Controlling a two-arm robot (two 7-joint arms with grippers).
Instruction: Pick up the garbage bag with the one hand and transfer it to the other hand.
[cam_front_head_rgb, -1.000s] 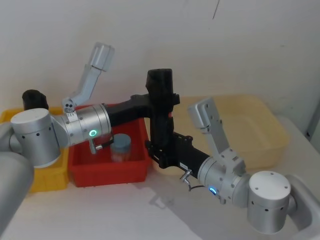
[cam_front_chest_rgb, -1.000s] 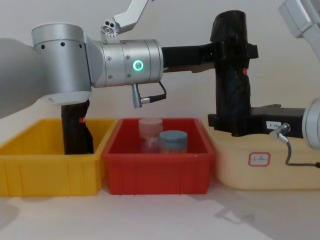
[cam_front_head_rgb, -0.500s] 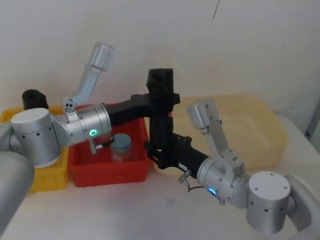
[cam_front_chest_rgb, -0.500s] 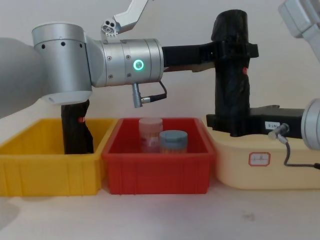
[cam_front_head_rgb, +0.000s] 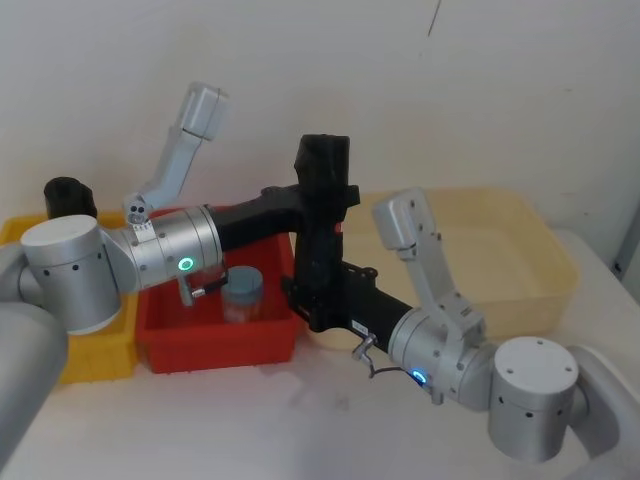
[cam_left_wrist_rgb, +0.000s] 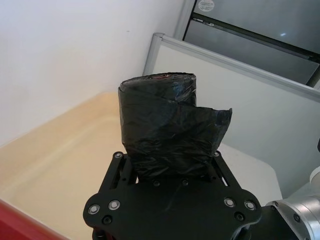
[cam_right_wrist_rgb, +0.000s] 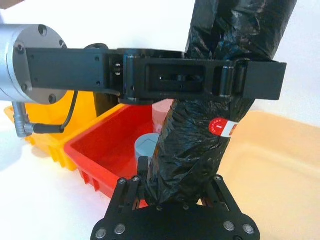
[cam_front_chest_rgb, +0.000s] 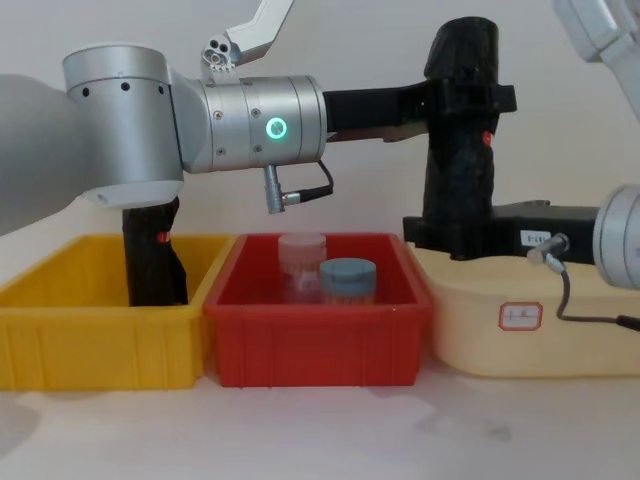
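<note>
Above the gap between red bin (cam_front_chest_rgb: 310, 345) and beige bin (cam_front_chest_rgb: 470, 340), the garbage bag (cam_front_chest_rgb: 462, 150) hangs upright; the left gripper (cam_front_chest_rgb: 470, 100) clamps its upper part, the right gripper (cam_front_chest_rgb: 452, 235) clamps its lower end.

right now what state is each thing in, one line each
garbage bag, upright in the air, clamped at two heights
left end effector, shut on the garbage bag's upper part
right end effector, shut on the garbage bag's lower end
second black roll, standing in the yellow bin
blue-lidded jar, upright in the red bin
pink jar, upright in the red bin
</note>
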